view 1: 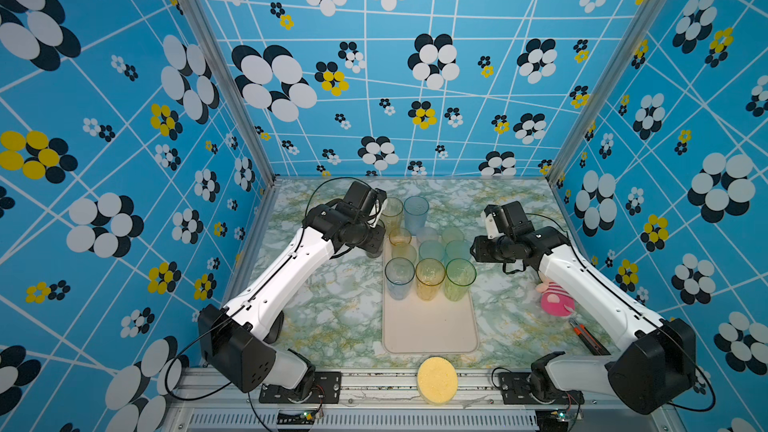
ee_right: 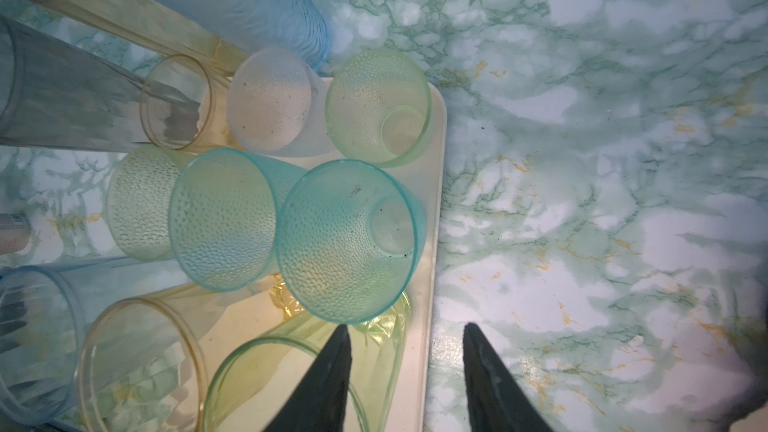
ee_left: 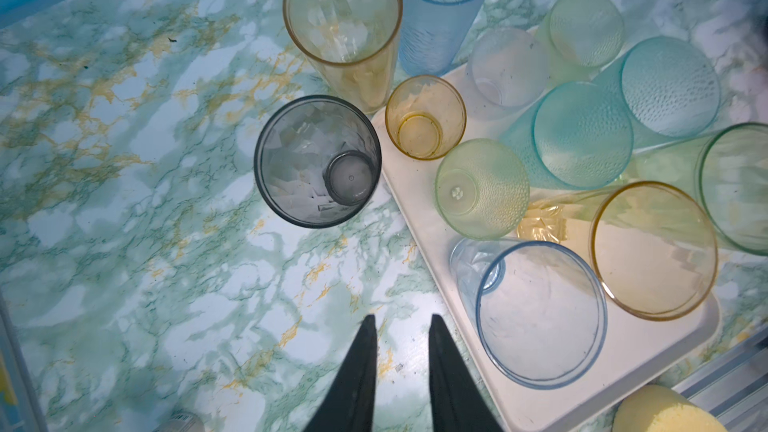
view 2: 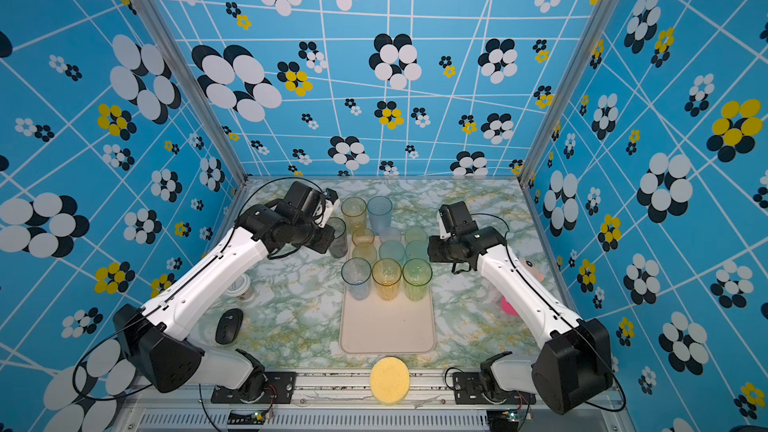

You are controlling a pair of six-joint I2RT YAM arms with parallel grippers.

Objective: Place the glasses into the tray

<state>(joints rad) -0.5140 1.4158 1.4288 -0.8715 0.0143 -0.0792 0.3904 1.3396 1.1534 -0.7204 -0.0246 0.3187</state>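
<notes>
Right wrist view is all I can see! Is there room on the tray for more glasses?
Observer: Yes. In both top views the near end of the tray is bare.
Operator: Is any glass off the tray on the far side from me?
Observer: Yes. The left wrist view shows the grey glass standing upright on the table, just beside the tray's edge.
Operator: Is the other hand holding it?
Observer: No. The left hand is open and empty.
</notes>
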